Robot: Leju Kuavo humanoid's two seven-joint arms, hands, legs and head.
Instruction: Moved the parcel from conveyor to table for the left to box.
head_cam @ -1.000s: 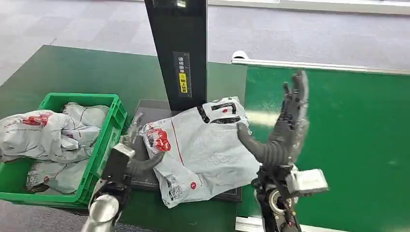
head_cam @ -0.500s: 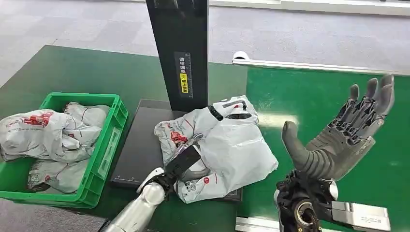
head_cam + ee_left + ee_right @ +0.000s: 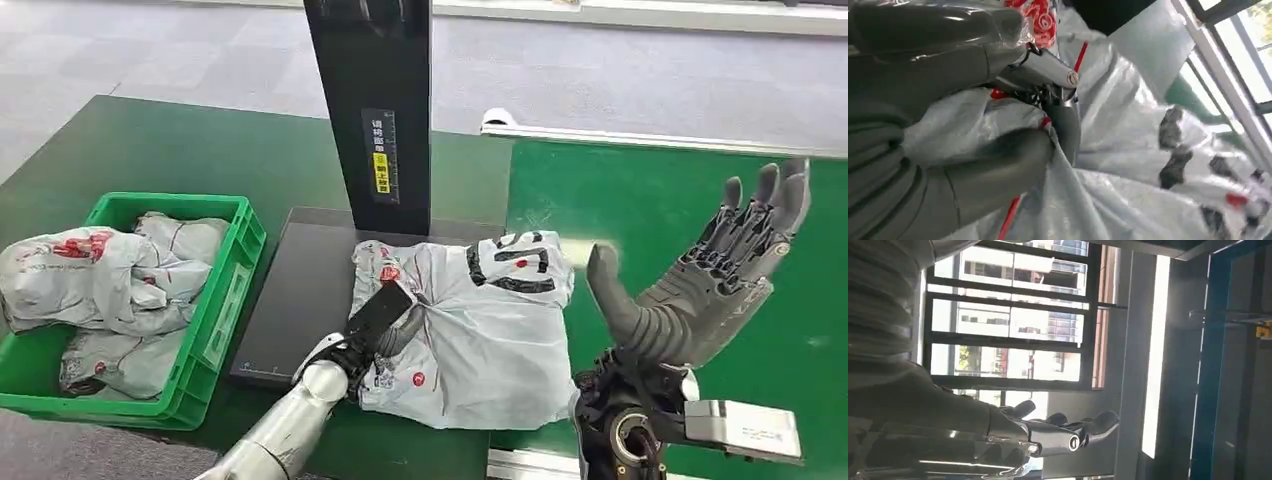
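Observation:
A grey plastic parcel (image 3: pixel 478 325) with red and black print lies on the black scale plate (image 3: pixel 300 285) and overhangs toward the green conveyor belt (image 3: pixel 690 220). My left hand (image 3: pixel 378 325) grips the parcel's bunched left edge; in the left wrist view the thumb and fingers (image 3: pixel 1063 117) pinch the crumpled plastic of the parcel (image 3: pixel 1128 190). My right hand (image 3: pixel 700 290) is raised above the conveyor, palm up, fingers spread and holding nothing. The right wrist view shows that right hand (image 3: pixel 1058 432) against windows.
A green crate (image 3: pixel 225 290) with several grey parcels stands at the left on the dark green table (image 3: pixel 170 150). A black post (image 3: pixel 375 110) rises from the back of the scale plate. The conveyor's metal rail (image 3: pixel 640 137) runs behind.
The parcel has flattened and shifted right and toward me in my left hand's grip. My right hand swung from beside the parcel out over the conveyor, then stayed raised.

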